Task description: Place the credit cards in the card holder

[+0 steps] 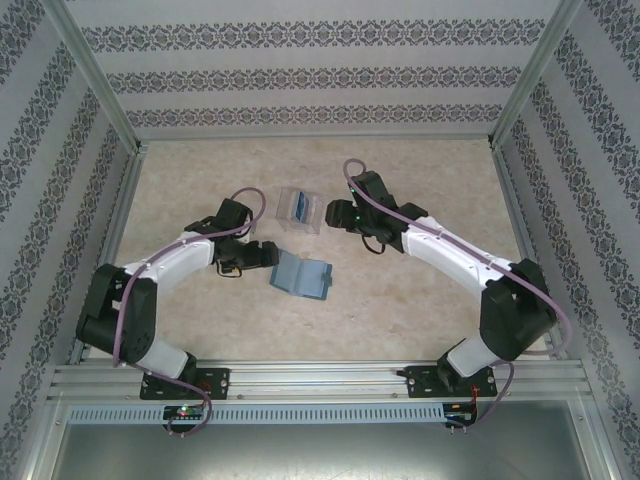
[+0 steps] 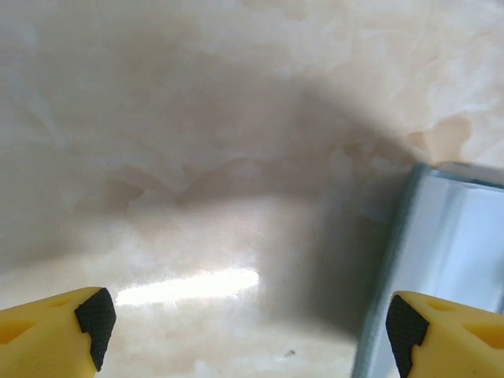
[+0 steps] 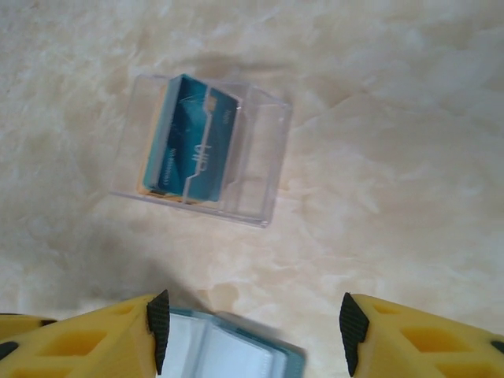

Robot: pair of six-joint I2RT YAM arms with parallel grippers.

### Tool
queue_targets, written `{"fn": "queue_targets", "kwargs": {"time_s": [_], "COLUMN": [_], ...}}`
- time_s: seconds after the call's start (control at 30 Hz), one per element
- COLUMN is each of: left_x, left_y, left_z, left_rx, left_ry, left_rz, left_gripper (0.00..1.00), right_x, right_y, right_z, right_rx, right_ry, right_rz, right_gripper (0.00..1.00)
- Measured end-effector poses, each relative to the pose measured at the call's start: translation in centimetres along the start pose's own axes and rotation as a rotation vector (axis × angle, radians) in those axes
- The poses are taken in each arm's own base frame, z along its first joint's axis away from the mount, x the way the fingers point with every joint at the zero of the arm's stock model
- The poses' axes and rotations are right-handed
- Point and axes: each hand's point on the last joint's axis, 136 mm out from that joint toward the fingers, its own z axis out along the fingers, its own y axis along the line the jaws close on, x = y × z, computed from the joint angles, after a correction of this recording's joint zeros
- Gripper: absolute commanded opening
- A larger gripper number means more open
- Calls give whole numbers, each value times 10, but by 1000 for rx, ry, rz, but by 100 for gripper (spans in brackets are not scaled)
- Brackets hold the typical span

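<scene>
Left tool (image 2: 250,335): jaws wide, nothing between the black pads (image 2: 96,319). It sits low over the bare desk (image 2: 197,118). The edge of the blue-grey folding card holder lies just beside its right finger, and I cannot tell whether they touch.

Right tool (image 3: 253,335): jaws parted to a middling gap and gripping nothing. The card holder shows blurred below it, apparently lying on the desk under the fingers and not held.

Beyond the right tool, the clear box rests on the desk, apart from the card holder. The blue card (image 3: 193,142) is inside it, leaning in a slot. A thin orange-tan edge (image 3: 145,183) shows at the blue card's lower corner. This is probably the second card tucked behind the first, though too little shows to be sure.

Judgement: both cards look to be still in the clear box, so the job is not done.

Risks from here:
- The clear box is light plastic with the right tool close by. A careless sweep of that arm could clip a wall, slide or tip it, and spill the cards.
- The left finger is next to the card holder. A sideways pull-out could drag the card holder toward the clear box.
- If the orange-tan card is only partly seated, any jolt may work it loose.
</scene>
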Motion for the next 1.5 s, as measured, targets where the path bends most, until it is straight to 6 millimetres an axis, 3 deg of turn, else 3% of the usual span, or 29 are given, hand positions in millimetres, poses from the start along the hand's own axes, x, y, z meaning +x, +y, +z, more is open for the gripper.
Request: {"fn": "queue_targets", "kwargs": {"time_s": [0.2, 0.3, 0.37, 0.5, 0.67, 0.8, 1.1, 1.3, 1.5], "left_x": [-55, -74, -85, -113, -134, -144, -162, -157, -155], "left_y": [-38, -50, -55, -71, -81, -83, -99, -103, -100], "left_z": [-61, -79, -79, -55, -10, 16, 47, 65, 64], "left_rx": [78, 95, 92, 60, 1, -22, 21, 51, 37], "left_ry": [-201, -264, -276, -259, -208, -171, -120, -61, -50], "left_rz": [37, 49, 55, 92, 146, 172, 183, 165, 145], "left_gripper": [100, 100, 100, 100, 80, 75, 73, 72, 82], "right_x": [-12, -15, -16, -14, -14, -13, -10, -11, -13], "right_y": [-33, -44, -49, -55, -61, -70, -88, -88, -90], "right_z": [-19, -23, -25, -25, -26, -32, -36, -42, -45], "right_rx": [60, 86, 103, 122, 138, 152, 179, 171, 168], "right_ry": [-67, -88, -99, -105, -115, -126, -130, -136, -144], "right_rz": [10, 8, 2, -2, -16, -13, 1, 1, 7], "right_gripper": [63, 64, 65, 65, 66, 66, 66, 67, 67]}}
